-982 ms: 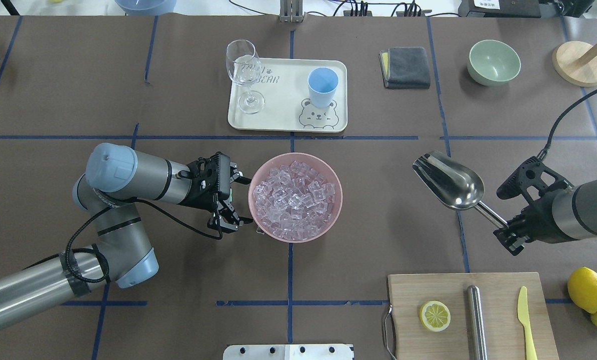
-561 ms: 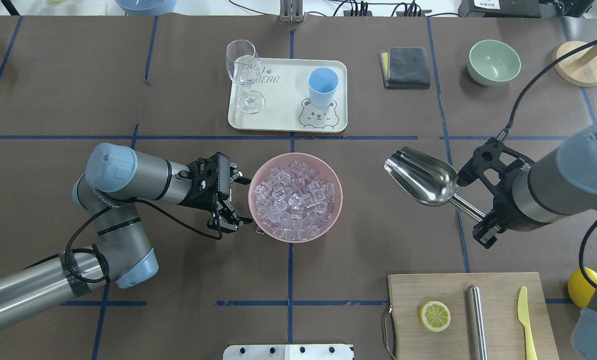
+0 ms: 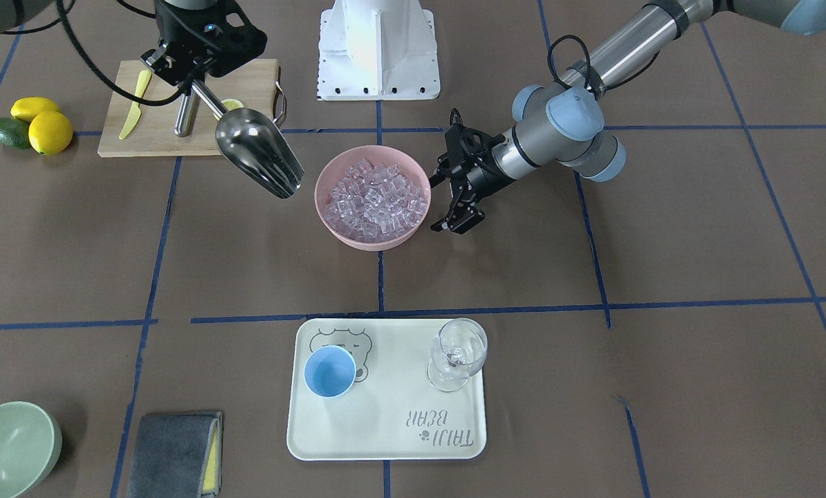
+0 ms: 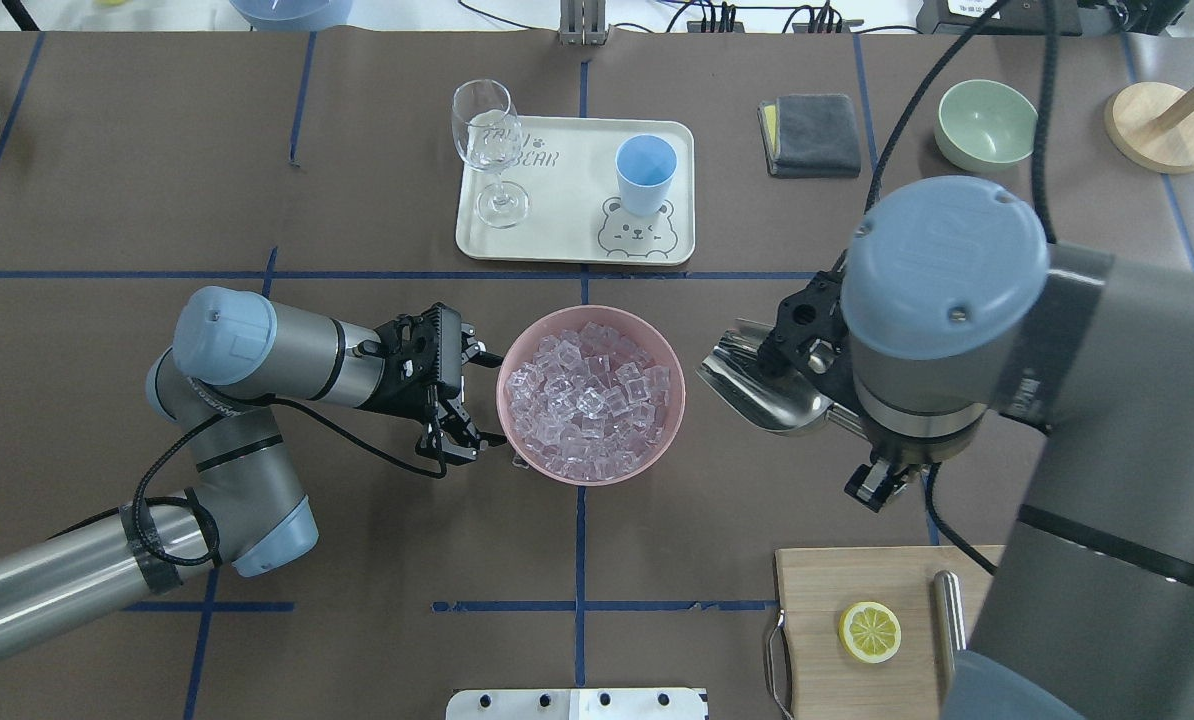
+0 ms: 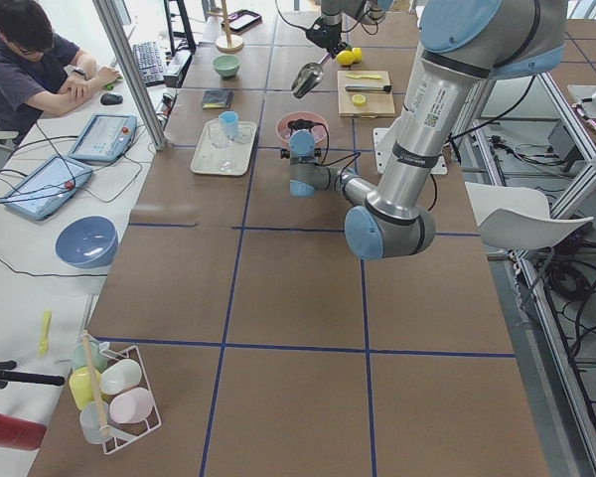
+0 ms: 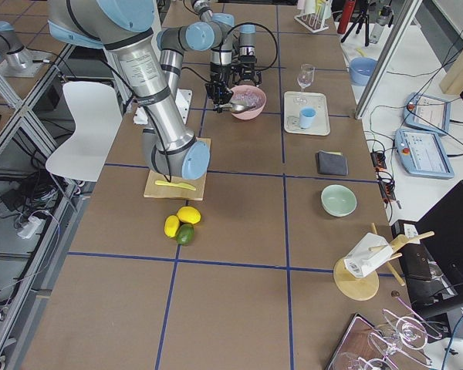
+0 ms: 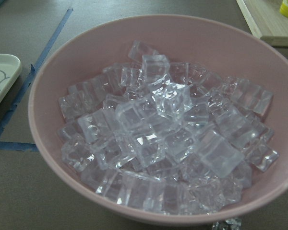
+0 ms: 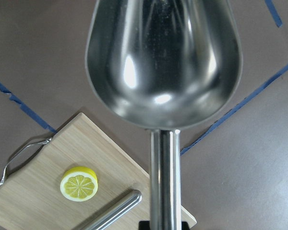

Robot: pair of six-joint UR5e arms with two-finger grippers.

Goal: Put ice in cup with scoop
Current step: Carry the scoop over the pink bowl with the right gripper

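The ice (image 4: 590,395) is a heap of clear cubes in a pink bowl (image 4: 513,436) at the table's middle; it also shows in the front view (image 3: 375,196) and fills the left wrist view (image 7: 168,139). The light-blue cup (image 4: 645,172) stands upright on a cream tray, also in the front view (image 3: 330,371). My right gripper (image 3: 190,77) is shut on the thin handle of the steel scoop (image 4: 757,395), which hangs empty in the air just right of the bowl, mouth toward it (image 3: 257,155) (image 8: 163,57). My left gripper (image 4: 475,398) is open, right against the bowl's left side.
The cream tray (image 4: 567,235) also holds a wine glass (image 4: 487,140). A cutting board (image 4: 827,580) at the near right carries a lemon slice (image 4: 869,632) and a steel cylinder (image 4: 947,625). A grey cloth (image 4: 812,135) and a green bowl (image 4: 987,125) lie far right.
My right arm has swung left and carried the scoop from the right side of the table to just beside the bowl. The left arm and the bowl have not moved.
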